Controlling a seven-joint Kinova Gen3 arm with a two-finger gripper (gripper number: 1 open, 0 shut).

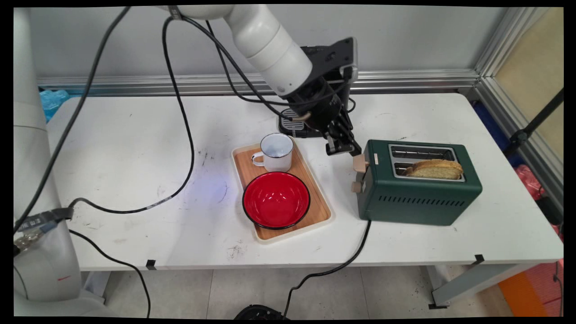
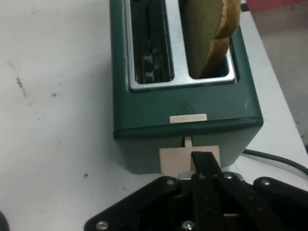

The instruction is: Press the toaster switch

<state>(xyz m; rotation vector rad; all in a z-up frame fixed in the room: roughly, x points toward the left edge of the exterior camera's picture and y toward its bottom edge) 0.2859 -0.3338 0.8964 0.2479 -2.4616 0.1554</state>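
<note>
A dark green two-slot toaster [image 1: 418, 198] stands right of centre on the table, and the hand view looks down on the toaster [image 2: 187, 106] from its lever end. A slice of bread [image 1: 436, 168] sticks out of the near slot; this bread [image 2: 207, 38] is in the right-hand slot in the hand view. The other slot is empty. My gripper [image 1: 348, 148] is shut, its joined fingertips resting on top of the beige lever [image 1: 360, 163] at the toaster's left end. In the hand view the gripper [image 2: 203, 161] covers part of the lever [image 2: 173, 161]. A beige knob [image 1: 356, 186] sits below the lever.
A wooden tray [image 1: 324, 216] left of the toaster holds a white enamel mug [image 1: 275, 152] and a red bowl [image 1: 276, 199]. A black appliance [image 1: 297, 127] stands behind the tray, partly hidden by the arm. The toaster's cord [image 1: 333, 270] hangs over the front edge.
</note>
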